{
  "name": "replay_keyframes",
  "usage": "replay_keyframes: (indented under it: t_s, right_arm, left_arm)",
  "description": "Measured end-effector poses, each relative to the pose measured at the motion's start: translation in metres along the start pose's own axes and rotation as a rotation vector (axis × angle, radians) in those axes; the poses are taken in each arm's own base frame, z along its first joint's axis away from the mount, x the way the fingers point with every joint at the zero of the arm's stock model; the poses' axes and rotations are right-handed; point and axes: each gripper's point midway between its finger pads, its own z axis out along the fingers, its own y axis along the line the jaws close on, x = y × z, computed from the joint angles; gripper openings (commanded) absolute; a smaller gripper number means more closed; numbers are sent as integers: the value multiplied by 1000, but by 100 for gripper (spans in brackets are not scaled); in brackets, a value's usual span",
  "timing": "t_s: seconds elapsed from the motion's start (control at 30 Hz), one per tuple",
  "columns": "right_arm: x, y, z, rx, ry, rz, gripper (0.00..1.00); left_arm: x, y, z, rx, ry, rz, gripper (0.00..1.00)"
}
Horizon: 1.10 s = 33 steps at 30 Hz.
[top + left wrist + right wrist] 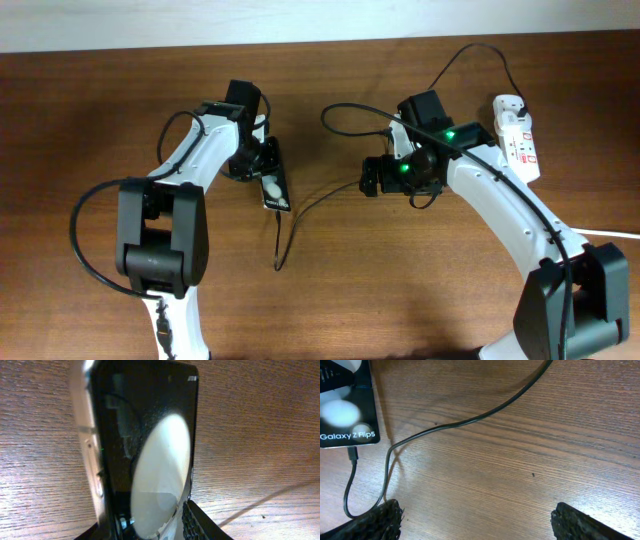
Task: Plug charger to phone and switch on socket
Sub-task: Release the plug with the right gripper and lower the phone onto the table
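The black phone [275, 186] lies on the wooden table, and my left gripper [258, 165] is opening around its upper end. In the left wrist view the phone [145, 445] fills the frame between the fingers [150, 527]. The right wrist view shows the phone's lower end [345, 415] with white text and glare spots. The charger's connector tip [353, 453] sits at its bottom edge. The thin black cable [470, 420] loops away over the table [300, 215] towards the white power strip [518, 138]. My right gripper [372, 180] is open and empty over bare wood [480, 527].
The black plug [521, 106] sits at the far end of the power strip, near the table's back right. The strip's thick white cord [612, 232] runs off the right edge. A pale wall edge borders the table at the back.
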Motion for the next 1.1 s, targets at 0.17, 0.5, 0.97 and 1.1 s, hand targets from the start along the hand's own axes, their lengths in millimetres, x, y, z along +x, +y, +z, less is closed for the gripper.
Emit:
replay_keyframes:
  t_s: [0.17,0.5,0.97,1.1]
  right_arm:
    - [0,0,0,0,0,0,99]
    - [0,0,0,0,0,0,99]
    - [0,0,0,0,0,0,99]
    - [0,0,0,1,-1,0,99]
  left_arm:
    - [0,0,0,-1,0,0,41]
    - [0,1,0,-7,-2,0,43]
    - [-3,5,-1,-9,-10,-9,55]
    - [-28,38,-26,13,-49,-102,99]
